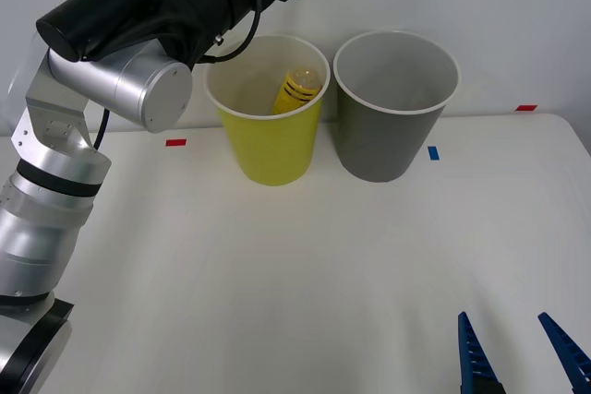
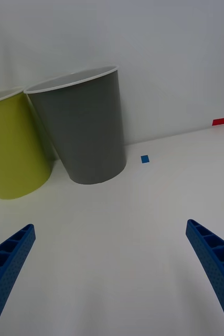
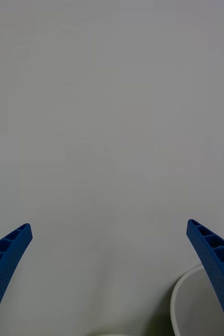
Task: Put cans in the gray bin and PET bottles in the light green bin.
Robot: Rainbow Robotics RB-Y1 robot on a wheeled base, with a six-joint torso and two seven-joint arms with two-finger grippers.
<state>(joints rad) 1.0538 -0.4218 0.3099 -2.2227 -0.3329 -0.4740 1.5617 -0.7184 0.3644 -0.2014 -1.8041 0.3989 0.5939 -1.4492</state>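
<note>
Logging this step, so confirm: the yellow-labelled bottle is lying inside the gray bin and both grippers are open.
Not quite. The front view shows the bottle inside the light green bin, not the gray bin. The left gripper and right gripper are indeed open.

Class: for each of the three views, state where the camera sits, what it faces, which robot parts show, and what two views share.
Front: above the arms, facing the white table; left arm, right claw.
Right wrist: low over the table, facing the round gray plastic bin and round yellow-green plastic bin; open claw.
Left wrist: raised, facing the wall; open left claw.
Shared: front and right wrist show both bins.
</note>
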